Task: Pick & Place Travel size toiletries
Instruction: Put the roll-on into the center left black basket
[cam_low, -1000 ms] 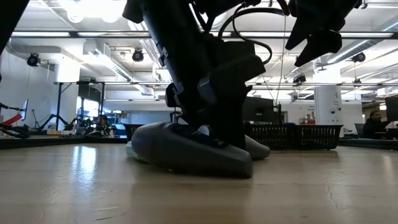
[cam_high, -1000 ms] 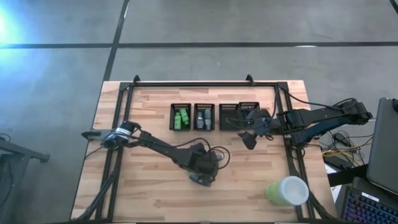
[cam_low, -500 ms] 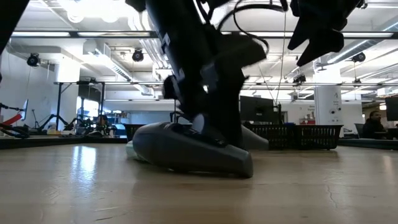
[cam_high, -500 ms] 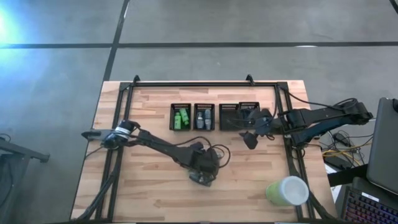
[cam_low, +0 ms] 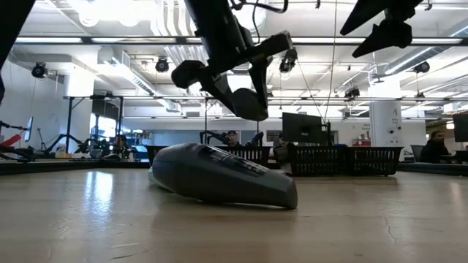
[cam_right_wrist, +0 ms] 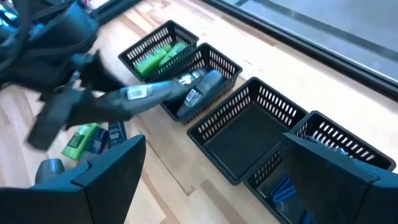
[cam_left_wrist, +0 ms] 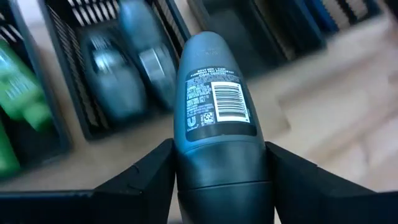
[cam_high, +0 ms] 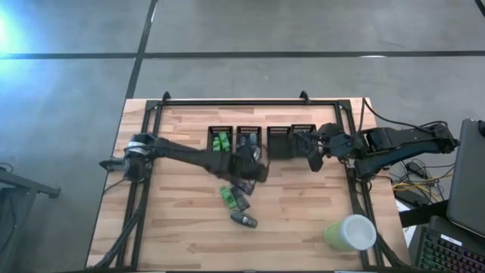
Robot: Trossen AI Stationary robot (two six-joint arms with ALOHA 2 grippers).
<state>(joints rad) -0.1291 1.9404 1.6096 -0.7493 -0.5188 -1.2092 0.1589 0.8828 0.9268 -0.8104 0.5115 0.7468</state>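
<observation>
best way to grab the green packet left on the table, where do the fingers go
The green packet lies flat with a dark tube close along one long side. Come straight down and, probably best, close the fingers across its narrow width near the end farther from the bins, clear of the tube, so the tube isn't nudged.

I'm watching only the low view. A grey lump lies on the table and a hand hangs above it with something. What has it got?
Observer: The left hand grips a grey tube with a barcode label.
Visitor: Where is it hanging?
Observer: At the near edge of the second bin in a row of four, which already holds tubes like it.
Visitor: Is my lump the only thing left out?
Observer: No. Beyond that lying tube, a green packet and a dark stick lie side by side on the table.
</observation>
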